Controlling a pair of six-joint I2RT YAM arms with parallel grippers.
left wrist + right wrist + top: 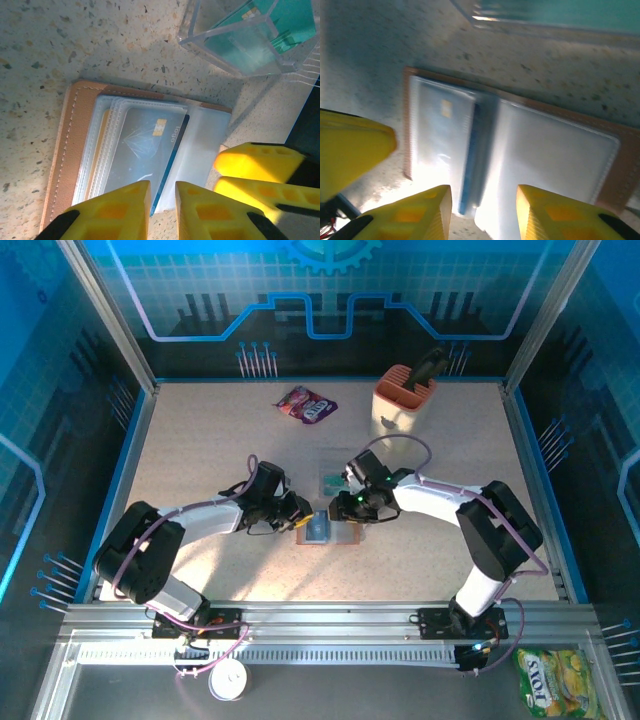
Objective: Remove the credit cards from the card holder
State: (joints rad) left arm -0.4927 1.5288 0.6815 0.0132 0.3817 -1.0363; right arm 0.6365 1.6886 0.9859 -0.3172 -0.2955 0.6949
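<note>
the left gripper (pixel 162 195) is hovering at the edge of the card holder (pixel 75 150), fingers nearly together over a blue credit card (pixel 145 150) (i cannot tell whether they are pinching it). the holder is lying open on the table (pixel 200 440), beside a clear box (pixel 210 45) holding teal cards (pixel 250 30). the right gripper (pixel 482 200) is hanging over the holder's fold, fingers spread.

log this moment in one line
card holder open flat | card in pocket | left gripper narrow at card edge, grip unclear | right gripper open over it
</note>
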